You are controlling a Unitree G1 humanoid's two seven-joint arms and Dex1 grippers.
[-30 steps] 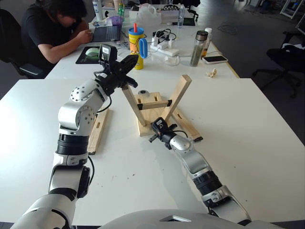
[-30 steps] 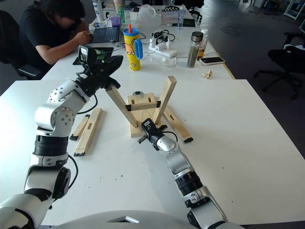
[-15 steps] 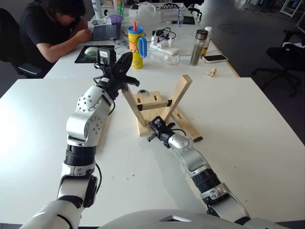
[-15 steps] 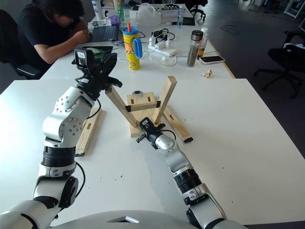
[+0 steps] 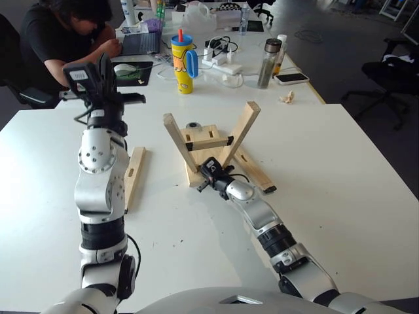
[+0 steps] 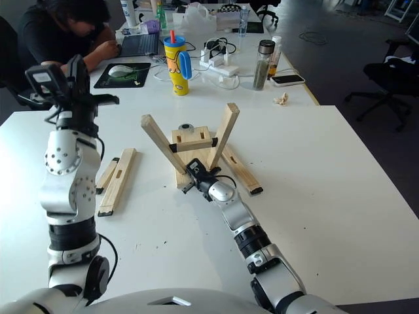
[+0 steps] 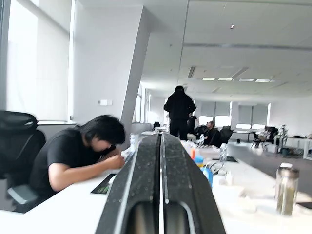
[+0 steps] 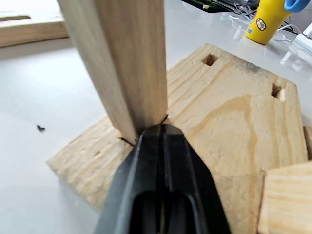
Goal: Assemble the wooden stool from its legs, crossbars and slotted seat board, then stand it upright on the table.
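Observation:
The slotted seat board (image 5: 211,157) lies flat mid-table. Two wooden legs (image 5: 179,142) slant up from it, joined by a crossbar (image 5: 211,142). Another leg lies against the board's right side. Two loose wooden pieces (image 5: 133,177) lie to the left. My right gripper (image 5: 200,179) is low on the table, shut, with its tip touching the foot of the left leg (image 8: 127,73) where it enters the board (image 8: 229,122). High at the left, clear of the stool, my left gripper (image 5: 136,98) is shut on nothing, its fingers (image 7: 146,185) pressed together.
On the far table stand a yellow cup (image 5: 182,56), a bottle (image 5: 267,63), a phone (image 5: 293,78) and cables. A person sits at its left end. Bare white tabletop (image 5: 340,176) stretches to the right and front.
My left gripper has left the top of the left leg, swung up and to the left, still shut. The right gripper has stayed at the leg's foot.

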